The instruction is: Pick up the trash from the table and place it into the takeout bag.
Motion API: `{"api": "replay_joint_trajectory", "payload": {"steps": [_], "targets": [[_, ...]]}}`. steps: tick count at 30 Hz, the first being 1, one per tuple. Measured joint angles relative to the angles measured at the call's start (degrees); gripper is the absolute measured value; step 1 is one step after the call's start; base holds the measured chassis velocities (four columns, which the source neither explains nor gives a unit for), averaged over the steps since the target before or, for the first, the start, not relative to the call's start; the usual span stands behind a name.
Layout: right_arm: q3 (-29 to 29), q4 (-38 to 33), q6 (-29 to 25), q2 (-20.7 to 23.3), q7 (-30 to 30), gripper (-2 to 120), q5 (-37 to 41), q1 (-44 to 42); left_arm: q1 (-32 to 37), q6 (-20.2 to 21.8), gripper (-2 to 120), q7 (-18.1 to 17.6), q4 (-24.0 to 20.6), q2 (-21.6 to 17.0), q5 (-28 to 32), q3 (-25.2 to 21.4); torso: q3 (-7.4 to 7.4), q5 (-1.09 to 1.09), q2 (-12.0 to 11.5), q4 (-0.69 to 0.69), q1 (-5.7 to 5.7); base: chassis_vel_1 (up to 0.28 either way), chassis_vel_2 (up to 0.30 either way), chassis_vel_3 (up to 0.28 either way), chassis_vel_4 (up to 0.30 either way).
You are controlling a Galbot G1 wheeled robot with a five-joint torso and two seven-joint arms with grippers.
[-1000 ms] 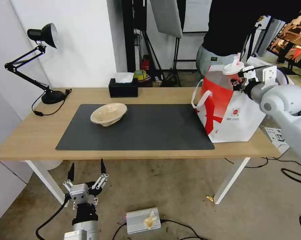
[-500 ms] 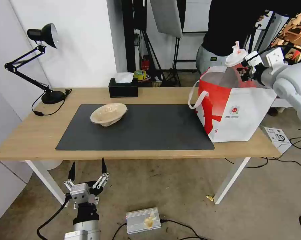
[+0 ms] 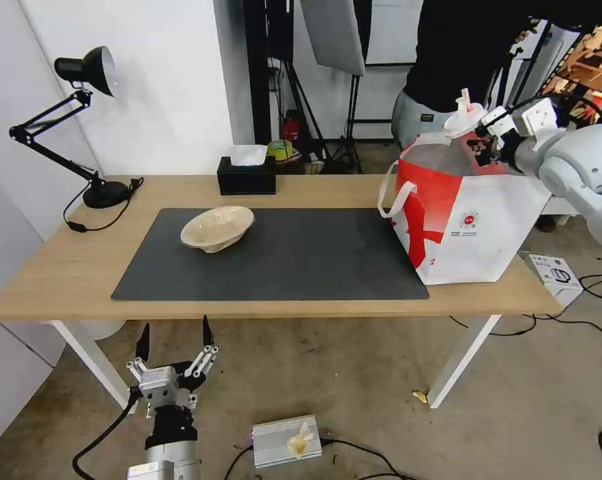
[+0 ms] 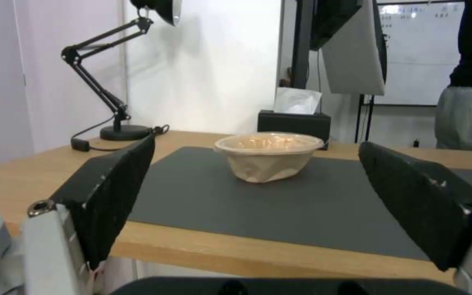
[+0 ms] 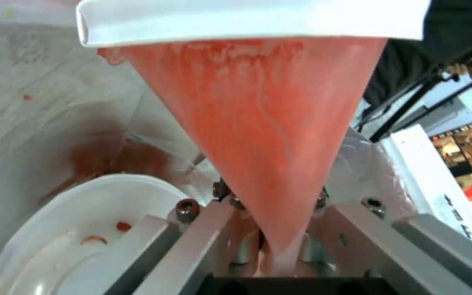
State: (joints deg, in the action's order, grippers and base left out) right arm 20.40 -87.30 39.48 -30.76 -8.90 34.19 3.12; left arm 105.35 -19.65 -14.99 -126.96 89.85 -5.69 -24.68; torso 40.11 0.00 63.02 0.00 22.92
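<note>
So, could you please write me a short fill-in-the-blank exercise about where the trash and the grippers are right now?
1. The right gripper holds the red cup above the open ____.
2. The beige pulp bowl sits on the dark grey ____.
3. Inside the takeout bag already lies the large white ____.
4. The left gripper hangs below the table edge with its fingers ____.

Missing words: takeout bag; mat; bowl; open

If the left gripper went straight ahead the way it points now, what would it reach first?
Judging by its wrist view, the open left gripper, low before the table, aims over the near edge at the beige pulp bowl on the dark mat. The way looks free until the bowl, though depth is uncertain.
</note>
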Motion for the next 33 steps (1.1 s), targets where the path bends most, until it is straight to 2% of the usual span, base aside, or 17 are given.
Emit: {"api": "replay_joint_trajectory", "payload": {"steps": [3, 6, 14, 16, 17, 19, 20, 23, 27, 30, 33], "targets": [[1.5, 0.5, -0.2, 0.3, -5.1, 2, -2.7, 1.3, 0.0, 0.0, 100, 0.0, 0.2, 0.0, 0.0, 0.0, 0.00, 0.00, 0.0, 0.00, 0.00, 0.000, 0.000, 0.000, 0.000], [2.4, 0.8, -0.4, 0.3, -7.0, 2, -3.6, 2.3, -0.1, -0.1, 100, 0.0, 0.3, 0.0, 0.0, 0.1, 0.00, 0.00, 0.0, 0.00, 0.00, 0.000, 0.000, 0.000, 0.000], [4.4, 1.5, -1.3, 0.0, -7.4, 2, -3.9, 4.3, -0.3, -0.1, 100, 0.0, 0.6, 0.0, 0.0, 0.1, 0.00, 0.00, 0.0, 0.00, 0.00, 0.000, 0.000, 0.000, 0.000], [5.2, 1.6, -1.6, 0.0, -7.8, 10, -4.6, 5.1, -0.4, -0.1, 100, 0.0, 0.7, -0.1, 0.0, 0.1, 0.00, 0.00, 0.0, 0.00, 0.00, 0.000, 0.000, 0.000, 0.000], [5.2, 1.6, -1.6, 0.0, -7.8, 10, -4.6, 5.1, -0.4, -0.1, 100, 0.0, 0.7, -0.1, 0.0, 0.1, 0.00, 0.00, 0.0, 0.00, 0.00, 0.000, 0.000, 0.000, 0.000], [6.4, 1.9, -1.7, 0.0, -8.8, 20, -5.6, 6.5, -0.5, -0.1, 100, 0.0, 0.7, -0.1, 0.1, 0.1, 0.00, 0.00, 0.0, 0.00, 0.00, 0.000, 0.000, 0.000, 0.000], [6.4, 1.9, -1.7, 0.0, -8.8, 20, -5.6, 6.5, -0.5, -0.1, 100, 0.0, 0.7, -0.1, 0.1, 0.1, 0.00, 0.00, 0.0, 0.00, 0.00, 0.000, 0.000, 0.000, 0.000], [9.1, 2.4, -1.7, -0.1, -9.8, 37, -6.5, 9.3, -0.6, -0.1, 100, 0.0, 0.8, -0.2, 0.1, 0.1, 0.00, 0.00, 0.0, 0.00, 0.00, 0.000, 0.000, 0.000, 0.000], [10.5, 2.8, -1.8, -0.3, -9.9, 47, -6.6, 10.6, -0.6, -0.1, 100, 0.0, 0.8, -0.2, 0.2, 0.1, 0.00, 0.00, 0.0, 0.00, 0.00, 0.000, 0.000, 0.000, 0.000], [12.1, 3.6, -2.1, -0.7, -9.7, 62, -6.6, 12.0, -0.6, -0.2, 100, -0.1, 0.8, -0.1, 0.2, -0.1, 0.00, 0.00, 0.0, 0.00, 0.00, 0.000, 0.000, 0.000, 0.000], [12.8, 3.7, -2.1, -1.0, -9.7, 70, -6.6, 12.5, -0.5, -0.2, 100, -0.1, 0.8, -0.2, 0.4, -0.2, 0.00, 0.00, 0.0, 0.00, 0.00, 0.000, 0.000, 0.000, 0.000]]}}
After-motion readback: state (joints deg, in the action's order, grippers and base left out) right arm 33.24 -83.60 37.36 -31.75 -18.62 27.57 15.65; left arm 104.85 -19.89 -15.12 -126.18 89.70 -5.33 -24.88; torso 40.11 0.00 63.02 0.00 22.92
